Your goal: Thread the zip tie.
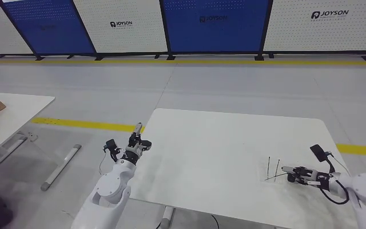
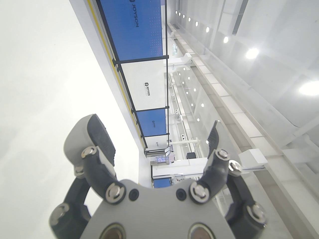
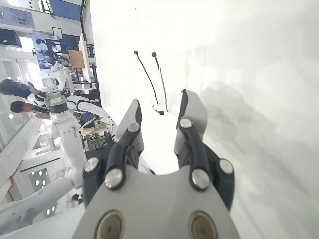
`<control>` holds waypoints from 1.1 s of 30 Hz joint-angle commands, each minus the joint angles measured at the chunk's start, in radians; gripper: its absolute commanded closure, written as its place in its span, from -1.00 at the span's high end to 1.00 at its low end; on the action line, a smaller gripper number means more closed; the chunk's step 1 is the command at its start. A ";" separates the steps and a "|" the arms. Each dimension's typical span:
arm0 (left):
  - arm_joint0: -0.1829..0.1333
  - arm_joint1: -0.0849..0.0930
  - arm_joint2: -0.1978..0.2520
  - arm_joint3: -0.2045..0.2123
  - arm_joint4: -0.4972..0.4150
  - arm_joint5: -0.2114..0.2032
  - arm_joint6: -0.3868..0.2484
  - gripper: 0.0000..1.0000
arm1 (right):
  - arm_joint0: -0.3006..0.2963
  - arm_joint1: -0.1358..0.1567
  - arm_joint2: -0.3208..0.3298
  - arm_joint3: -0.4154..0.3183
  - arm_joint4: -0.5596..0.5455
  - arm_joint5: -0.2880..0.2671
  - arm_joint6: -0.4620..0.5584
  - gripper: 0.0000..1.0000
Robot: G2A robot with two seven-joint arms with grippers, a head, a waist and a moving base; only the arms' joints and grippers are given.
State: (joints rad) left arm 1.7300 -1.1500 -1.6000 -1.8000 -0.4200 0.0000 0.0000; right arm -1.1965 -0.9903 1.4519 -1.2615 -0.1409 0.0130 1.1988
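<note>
Glare on the white counter (image 1: 217, 160) washes out much of the thin black straps. From above they are only hairlines, and their tail ends cannot be traced with any certainty. Two zip ties (image 3: 149, 79) lie flat, side by side and nearly parallel, near the counter's right edge. Their long axes run from the far side toward the robot's side. Their square heads are at the far ends and their tails point back toward the right gripper (image 3: 160, 99). A third tie (image 3: 159, 112) lies across the near ends of that pair, roughly crosswise to them. In the right wrist view only its head and a short curved bit of strap are clear, and the rest is lost in the brightness, so whether it touches the other two cannot be told. The right gripper is low over the counter just beside these tails, fingers spread apart with nothing between them, and the third tie's head lies just ahead of the gap. The left gripper (image 2: 157, 135) is at the counter's left edge, well apart from the ties. It is likewise spread wide and empty, and points out past the edge toward the room.
</note>
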 commanded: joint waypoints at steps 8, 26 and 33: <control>0.000 0.000 0.000 0.000 0.000 0.000 0.000 1.00 | 0.003 0.007 0.000 0.015 0.038 -0.025 0.015 -0.34; 0.000 0.000 0.000 0.000 0.000 0.000 0.000 1.00 | 0.000 0.020 -0.011 0.011 0.054 -0.027 0.007 -1.00; 0.000 0.000 0.000 0.000 0.000 0.000 0.000 1.00 | -0.067 0.034 0.071 -0.041 0.137 -0.078 -0.036 -1.00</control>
State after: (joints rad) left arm 1.7300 -1.1500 -1.6000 -1.8000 -0.4200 0.0000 0.0000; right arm -1.2496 -0.9582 1.5066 -1.2921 -0.0235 -0.0555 1.1696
